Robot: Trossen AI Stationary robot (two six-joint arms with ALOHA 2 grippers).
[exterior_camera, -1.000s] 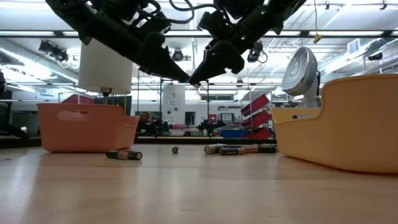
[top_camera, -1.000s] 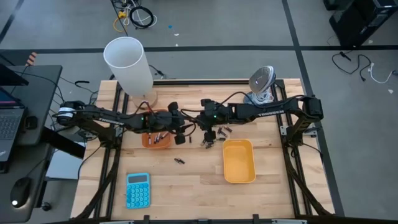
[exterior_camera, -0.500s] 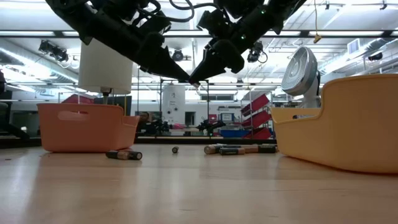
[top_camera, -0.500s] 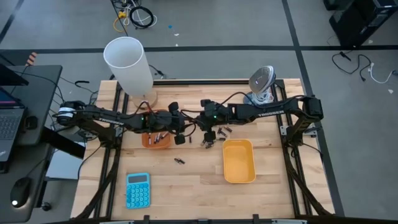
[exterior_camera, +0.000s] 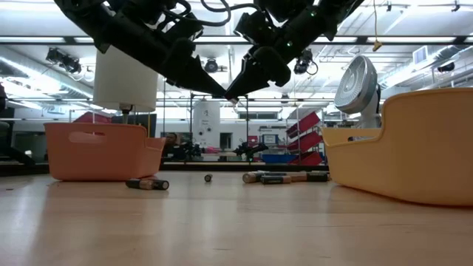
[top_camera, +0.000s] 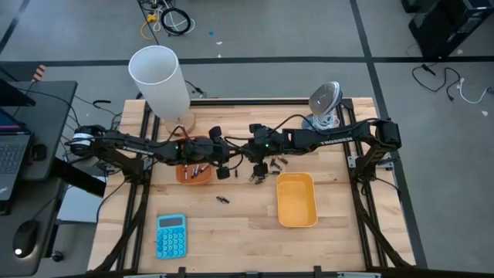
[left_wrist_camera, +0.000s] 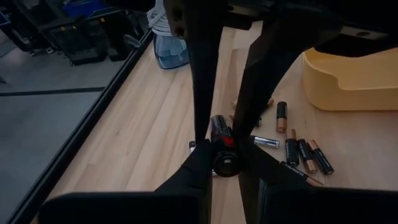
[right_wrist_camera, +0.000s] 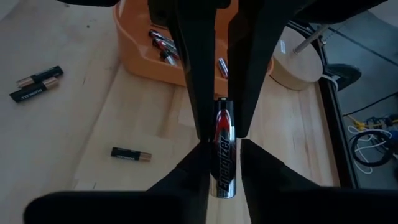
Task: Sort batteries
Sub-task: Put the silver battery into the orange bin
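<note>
A black-and-silver battery (right_wrist_camera: 224, 146) hangs in the air above the table's middle, between my two grippers, which meet tip to tip (exterior_camera: 230, 96). My left gripper (left_wrist_camera: 225, 167) comes from the left and is shut on it. My right gripper (right_wrist_camera: 224, 163) comes from the right, its fingers slightly open on either side of the battery's other end. An orange tray (top_camera: 194, 171) with several batteries stands under the left arm. A yellow tray (top_camera: 296, 199) stands at the right. Loose batteries (top_camera: 270, 164) lie on the wood between them. My left gripper pinches the battery's end nearer to it (left_wrist_camera: 225, 158) between its two fingers. The fingers come slanting down from the table's left and lie along the battery. The battery is lifted clear of the table and points toward the right arm.
A dark battery pair (top_camera: 222, 199) lies on the bare wood nearer the front. A blue calculator (top_camera: 170, 235) sits at the front left. A tall white cylinder (top_camera: 158, 77) stands at the back left and a small fan (top_camera: 326, 104) at the back right.
Both arms have stayed where they were. My left gripper's fingers have shut onto the battery that my right gripper held up. The battery has not moved.
</note>
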